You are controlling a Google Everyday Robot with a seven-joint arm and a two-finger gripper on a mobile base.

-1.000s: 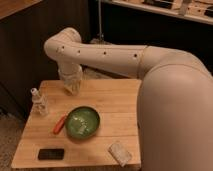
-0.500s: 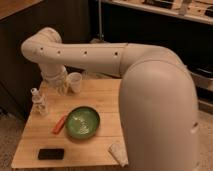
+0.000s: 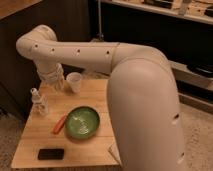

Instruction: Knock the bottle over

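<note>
Dark panelling and shelving stand behind a small wooden table (image 3: 85,150), seen from above with the robot's pale arm (image 3: 140,100) sweeping across from 3 o'clock. At the table's middle sits a green bowl (image 3: 82,122), with an orange-red stick-like item (image 3: 60,123) just beside it at 9 o'clock and a flat black slab (image 3: 50,153) near the front edge at 7 o'clock. The bottle (image 3: 38,101) stands upright near the left edge, at 10 o'clock from the bowl, and a translucent white cup (image 3: 74,82) stands at 12 o'clock. The gripper (image 3: 56,84) hangs high between cup and bottle, nearer the cup, apparently touching neither; whether it is spread or closed I cannot tell. From the gripper the bottle lies at about 7 o'clock. The step in hand looks like the approach before the push. To do it well, the gripper should travel toward 7 o'clock and meet the bottle high, near its neck, so it tips and does not merely slide. A short, firm sideways nudge would suit. Pushing toward 9 o'clock risks sending it off the edge, so a tip toward 6 o'clock seems safer. Swinging back toward 3 o'clock could catch the cup.
</note>
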